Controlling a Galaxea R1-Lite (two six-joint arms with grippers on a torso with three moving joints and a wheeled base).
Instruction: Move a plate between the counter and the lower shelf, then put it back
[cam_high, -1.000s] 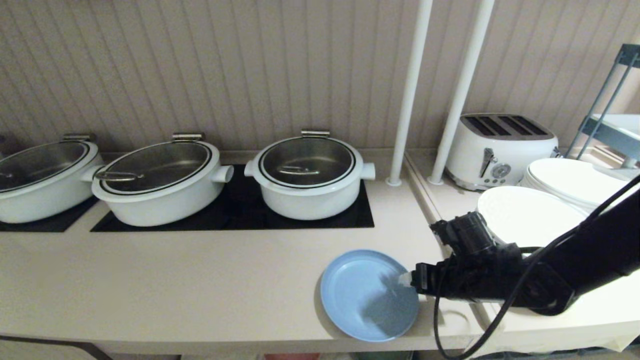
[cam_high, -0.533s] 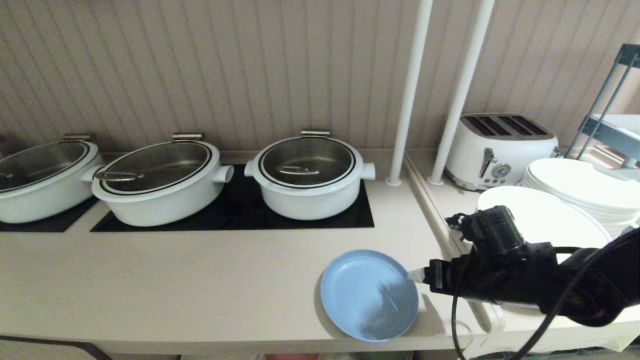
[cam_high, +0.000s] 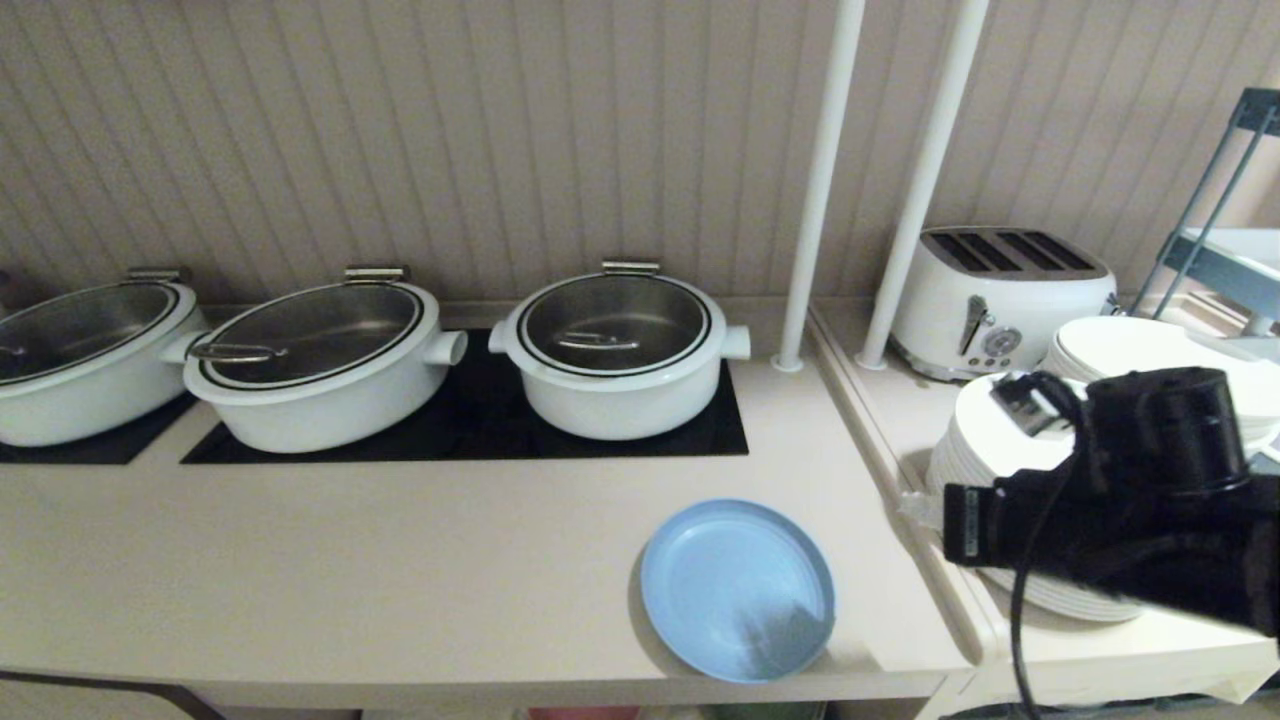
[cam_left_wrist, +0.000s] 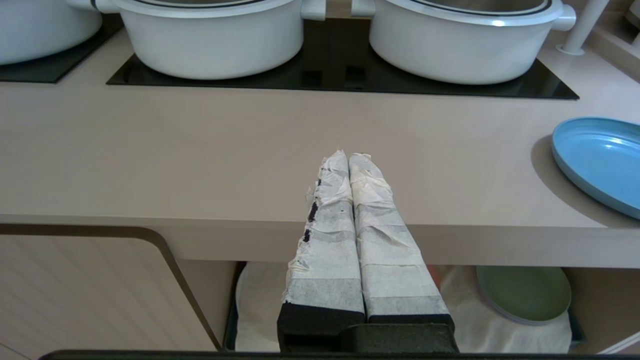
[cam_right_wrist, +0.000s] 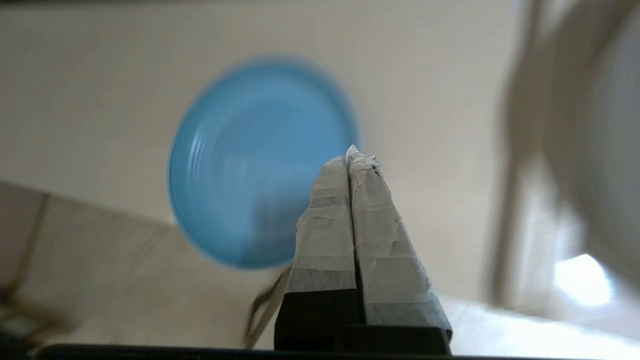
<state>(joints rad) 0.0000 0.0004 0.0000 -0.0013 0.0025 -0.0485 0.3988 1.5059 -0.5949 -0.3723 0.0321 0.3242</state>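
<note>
The light blue plate (cam_high: 738, 590) lies flat on the beige counter (cam_high: 400, 540), near its front edge. It also shows in the left wrist view as the plate (cam_left_wrist: 600, 160) and, blurred, in the right wrist view as the plate (cam_right_wrist: 260, 160). My right gripper (cam_high: 915, 508) hovers to the plate's right, clear of it, over the step to the side top. Its taped fingers (cam_right_wrist: 325, 210) are shut with nothing between them. My left gripper (cam_left_wrist: 348, 157) is shut and empty, level with the counter's front edge (cam_left_wrist: 200, 230). Below it is the lower shelf (cam_left_wrist: 260, 305), draped in white cloth.
Three white pots (cam_high: 618, 350) stand on black hob panels (cam_high: 470, 420) at the back. Two white poles (cam_high: 815, 200) rise at the counter's right end. A toaster (cam_high: 1000, 300) and white plate stacks (cam_high: 1000, 440) fill the side top. A green plate (cam_left_wrist: 522, 292) lies on the shelf cloth.
My right gripper has drawn back to the right, off the plate's right rim, and its fingers have shut. The plate has stayed where it was on the counter.
</note>
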